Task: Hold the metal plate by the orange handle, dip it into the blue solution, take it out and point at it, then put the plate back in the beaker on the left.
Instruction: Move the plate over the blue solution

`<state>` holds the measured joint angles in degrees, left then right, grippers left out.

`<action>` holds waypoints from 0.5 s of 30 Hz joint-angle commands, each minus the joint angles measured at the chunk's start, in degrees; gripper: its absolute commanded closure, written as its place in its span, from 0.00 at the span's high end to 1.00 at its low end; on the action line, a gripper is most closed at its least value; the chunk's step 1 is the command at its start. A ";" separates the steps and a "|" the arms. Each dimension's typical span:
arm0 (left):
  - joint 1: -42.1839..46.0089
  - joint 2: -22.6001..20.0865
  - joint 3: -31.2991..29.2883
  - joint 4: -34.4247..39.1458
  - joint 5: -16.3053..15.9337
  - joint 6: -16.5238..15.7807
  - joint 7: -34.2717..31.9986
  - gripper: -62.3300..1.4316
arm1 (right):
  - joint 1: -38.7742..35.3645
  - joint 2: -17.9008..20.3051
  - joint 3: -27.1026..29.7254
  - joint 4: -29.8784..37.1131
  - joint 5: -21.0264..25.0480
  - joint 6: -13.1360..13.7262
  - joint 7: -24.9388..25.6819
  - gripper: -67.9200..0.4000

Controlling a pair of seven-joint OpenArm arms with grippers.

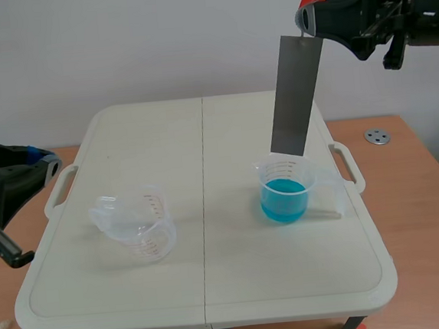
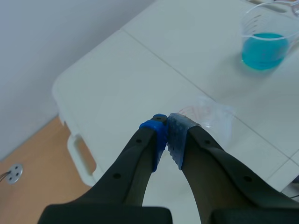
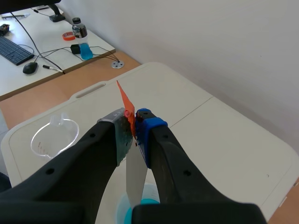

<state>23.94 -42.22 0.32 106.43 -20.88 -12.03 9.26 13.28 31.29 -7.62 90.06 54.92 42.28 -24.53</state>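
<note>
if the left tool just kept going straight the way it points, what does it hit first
Most likely the empty clear plastic beaker, which lies just ahead of the shut left tool; depth is unclear, so it might pass over it.

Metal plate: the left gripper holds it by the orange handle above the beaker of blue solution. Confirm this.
Wrong arm. The right gripper holds the metal plate by the orange handle above the beaker of blue solution, as the right wrist view shows; the left gripper is shut on nothing.
</note>
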 commanded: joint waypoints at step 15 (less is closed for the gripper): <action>-30.21 9.42 24.44 -16.83 5.25 0.24 1.99 0.05 | 0.98 0.92 1.36 1.51 0.61 0.44 0.22 0.02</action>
<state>-5.45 -33.30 24.73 88.79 -15.29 -12.05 11.51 13.30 31.29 -7.18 90.06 54.89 42.28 -25.17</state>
